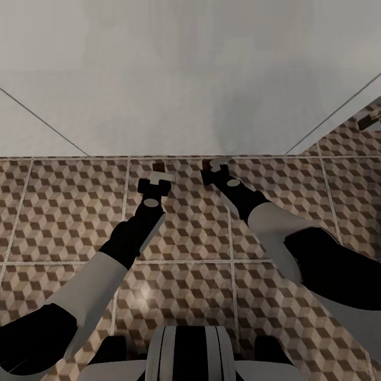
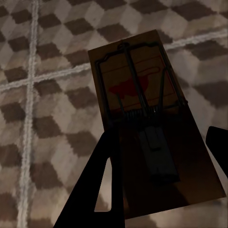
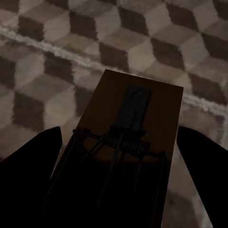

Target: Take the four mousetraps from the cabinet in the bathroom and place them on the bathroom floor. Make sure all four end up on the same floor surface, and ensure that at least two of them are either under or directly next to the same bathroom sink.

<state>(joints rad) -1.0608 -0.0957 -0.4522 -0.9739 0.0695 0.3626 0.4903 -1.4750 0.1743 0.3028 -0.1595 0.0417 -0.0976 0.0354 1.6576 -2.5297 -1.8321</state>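
1. Mousetraps: from the head camera I count two, one at the tip of each arm. The left gripper [image 1: 155, 182] carries a small tan board [image 1: 159, 168] poking out past its fingertips, low over the bathroom floor [image 1: 63, 211] and close to the edge of a wide pale surface [image 1: 190, 79] that spans the upper half of the picture. The right gripper [image 1: 216, 170] has a second trap [image 1: 219, 160], brown and tilted, right at that same edge. The two grippers sit near each other, side by side. At the far right edge I see a small dark object [image 1: 366, 120] on the tiles, too small to identify.

2. Left wrist camera: one mousetrap [image 2: 142, 109] lies lengthwise between my two dark fingers [image 2: 102, 190]. I can see its tan board, dark wire bar and spring, and one reddish spot. The near end of the board is in shadow between the fingers, so I read the left gripper as pinching this trap. Cube-pattern tiles and two crossing pale grout lines lie behind it.

3. Right wrist camera: one mousetrap [image 3: 128, 137], seen from its metal-plate end, with the wires running back toward the camera. One dark finger [image 3: 28, 161] stands on each side of the board, so the right gripper looks closed around it. One grout line runs across the tiles beyond.
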